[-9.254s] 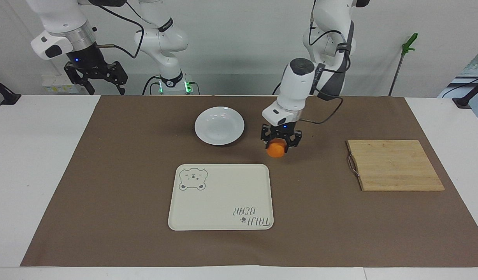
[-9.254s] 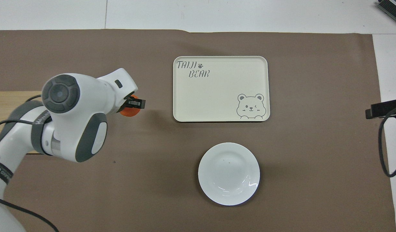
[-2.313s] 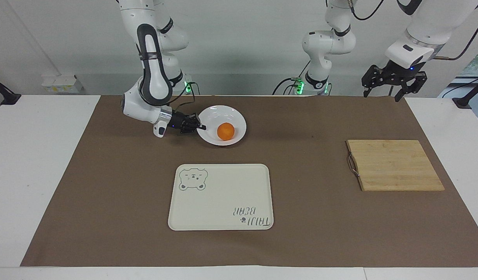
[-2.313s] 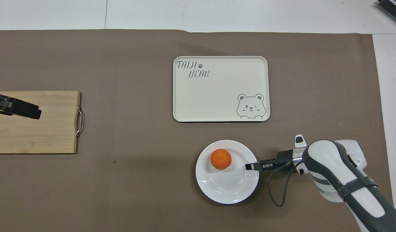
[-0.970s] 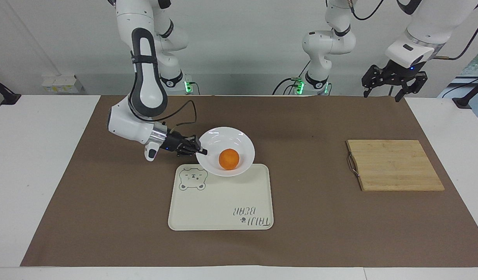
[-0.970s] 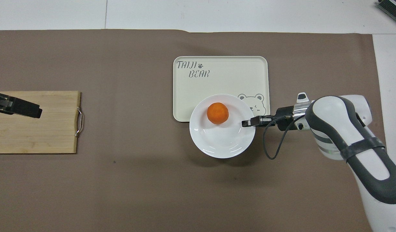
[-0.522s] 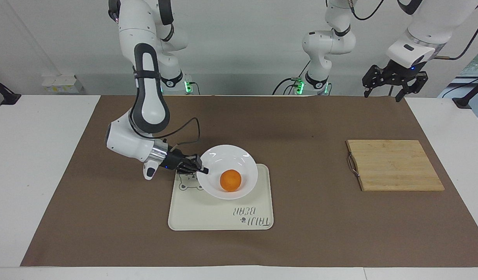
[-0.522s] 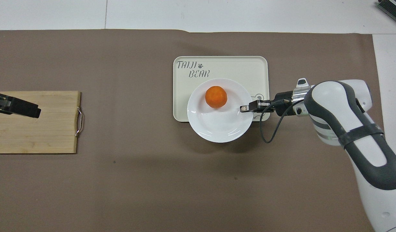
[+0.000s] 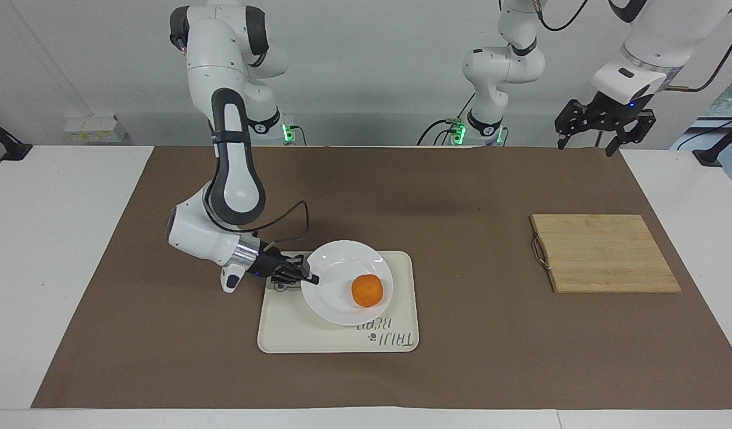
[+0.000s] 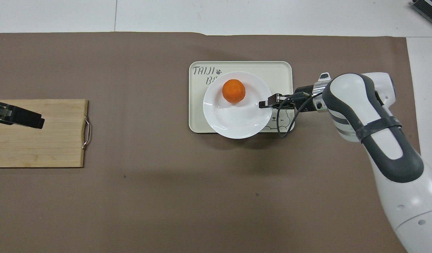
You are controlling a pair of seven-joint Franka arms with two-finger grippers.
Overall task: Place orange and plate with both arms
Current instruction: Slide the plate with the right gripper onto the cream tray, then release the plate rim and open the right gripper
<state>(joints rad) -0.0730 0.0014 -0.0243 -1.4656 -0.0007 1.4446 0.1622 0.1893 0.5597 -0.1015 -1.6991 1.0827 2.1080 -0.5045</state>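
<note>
The white plate [image 9: 336, 292] [image 10: 237, 121] hangs low over the cream tray [image 9: 318, 336] [image 10: 251, 67], slightly tilted. I cannot tell whether it touches the tray. The orange [image 9: 366, 290] [image 10: 233, 90] lies in the plate, off centre. My right gripper [image 9: 311, 278] [image 10: 263, 104] reaches in slanting down from the right arm's end and is shut on the plate's rim. My left gripper [image 9: 586, 143] waits raised and open, holding nothing, over the wooden cutting board.
A wooden cutting board [image 9: 604, 253] [image 10: 43, 140] with a metal handle lies toward the left arm's end of the brown mat. The bear drawing and lettering on the tray are partly covered by the plate.
My right gripper has carried the plate with the orange away from the robots and lower, until most of it is over the tray. The orange went from my left gripper into the plate. The left arm moved up and to the side, and its gripper opened wider.
</note>
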